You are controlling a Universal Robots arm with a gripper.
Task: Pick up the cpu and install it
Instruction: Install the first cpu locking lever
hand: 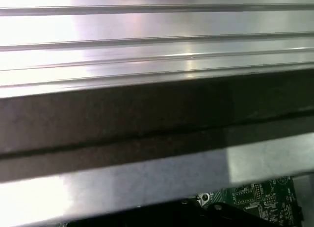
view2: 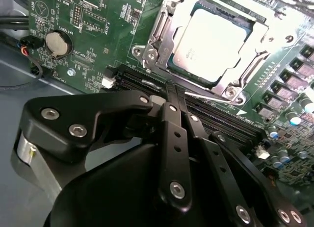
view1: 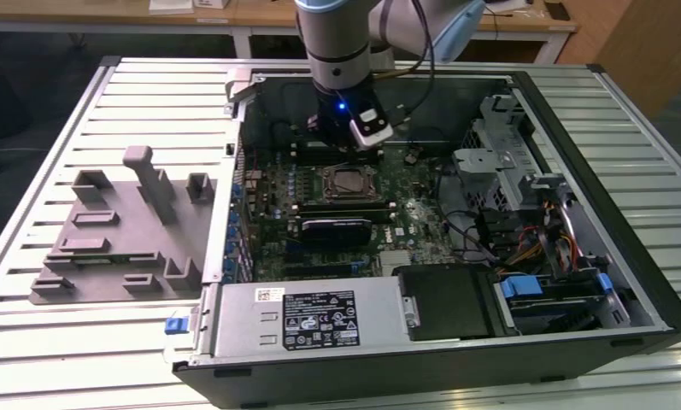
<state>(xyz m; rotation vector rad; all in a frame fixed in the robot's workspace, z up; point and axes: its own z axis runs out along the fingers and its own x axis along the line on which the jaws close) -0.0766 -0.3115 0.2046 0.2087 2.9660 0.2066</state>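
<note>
The cpu (view2: 208,43) is a flat square chip with a shiny silver-grey top. It lies level, seated inside the metal socket frame (view2: 162,33) on the green motherboard (view2: 88,21), in the upper right of the second wrist view. In the exterior view it (view1: 346,182) sits near the frame's centre.

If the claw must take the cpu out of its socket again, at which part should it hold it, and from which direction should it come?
Probably by two opposite edges, coming straight down from above. The cpu lies flat in the socket, its silver top facing up, and the metal frame surrounds it closely, so a sideways approach looks blocked. The claw appears shut and empty beside the socket.
</note>
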